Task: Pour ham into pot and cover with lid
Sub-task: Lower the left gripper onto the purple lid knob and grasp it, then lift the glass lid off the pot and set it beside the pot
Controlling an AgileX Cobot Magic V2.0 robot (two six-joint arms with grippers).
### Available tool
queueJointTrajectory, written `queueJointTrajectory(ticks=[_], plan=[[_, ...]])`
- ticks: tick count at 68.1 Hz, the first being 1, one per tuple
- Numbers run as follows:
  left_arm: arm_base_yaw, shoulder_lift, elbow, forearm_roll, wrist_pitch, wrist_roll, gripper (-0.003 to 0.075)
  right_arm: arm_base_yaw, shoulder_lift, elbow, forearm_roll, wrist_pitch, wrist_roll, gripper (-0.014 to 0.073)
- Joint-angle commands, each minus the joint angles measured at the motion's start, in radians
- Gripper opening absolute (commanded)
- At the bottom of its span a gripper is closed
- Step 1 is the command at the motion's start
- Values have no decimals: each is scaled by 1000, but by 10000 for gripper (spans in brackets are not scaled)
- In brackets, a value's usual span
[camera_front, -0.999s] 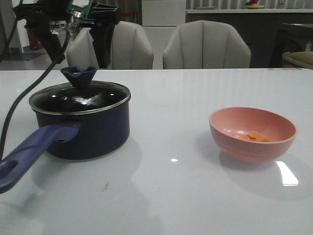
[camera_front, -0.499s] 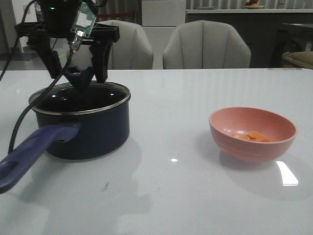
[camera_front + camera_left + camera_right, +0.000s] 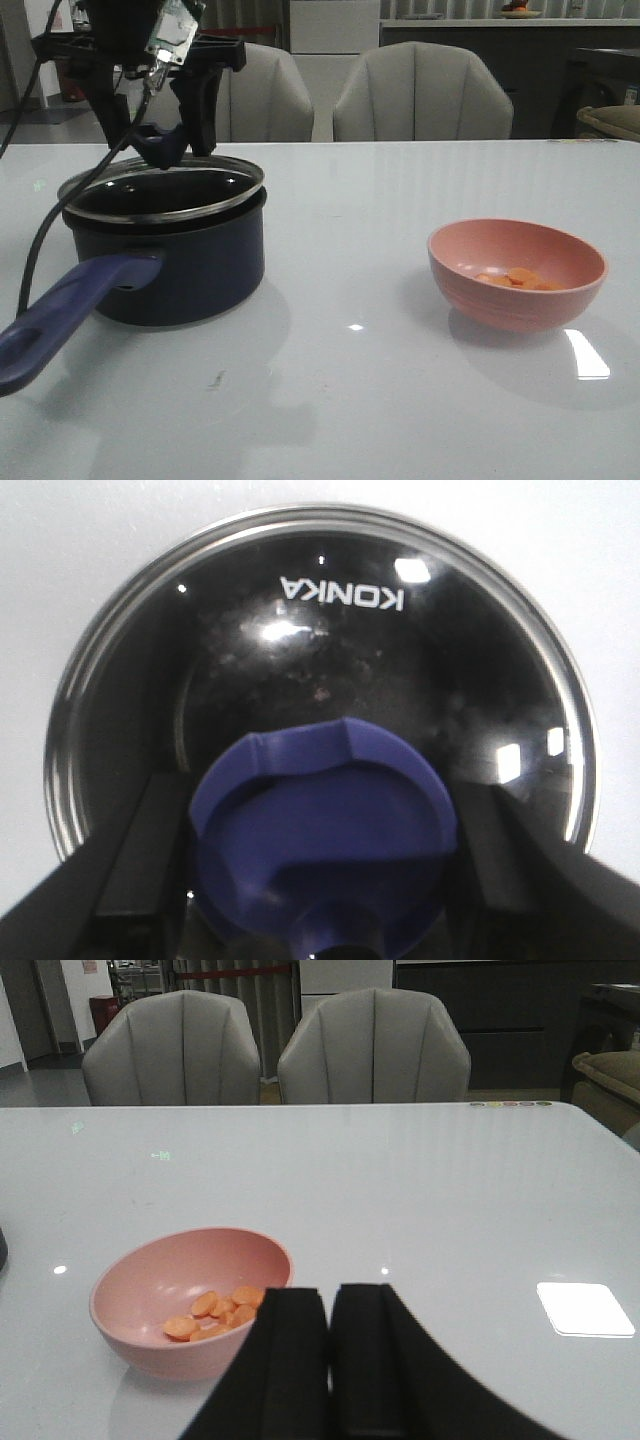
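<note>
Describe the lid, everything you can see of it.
The lid is a round domed glass disc with a metal rim and a dark blue flared knob. White KONKA lettering is printed on the glass. It is tilted, not sitting flat on the pot's rim. The left gripper is closed on the knob, a finger on each side.

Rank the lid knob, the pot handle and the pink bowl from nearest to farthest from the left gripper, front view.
1. Lid knob: between the left gripper fingers.
2. Pot handle: below, toward the table's near left.
3. Pink bowl: far right, holding the ham.
</note>
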Motion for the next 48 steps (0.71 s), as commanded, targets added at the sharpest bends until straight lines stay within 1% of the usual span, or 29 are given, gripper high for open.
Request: queueJointTrajectory(ticks=[1, 5, 13, 19, 30, 42, 48], plan=[[2, -109, -43, 18, -16, 17, 214, -4, -20, -5, -12, -85, -5, 159], [2, -138, -43, 38, -16, 40, 214, -4, -20, -5, -12, -85, -5, 159], [4, -208, -23, 113, -30, 40, 214, -4, -20, -5, -12, -85, -5, 159], [34, -268, 23, 153, -43, 45, 213, -4, -20, -5, -12, -80, -5, 159], [158, -350, 152, 136, -76, 59, 206, -4, -20, -5, -12, -80, -5, 159], [320, -415, 356, 35, -202, 121, 206, -4, -20, -5, -12, -80, -5, 159], [383, -418, 432, 23, -251, 146, 206, -4, -20, -5, -12, -80, -5, 159]])
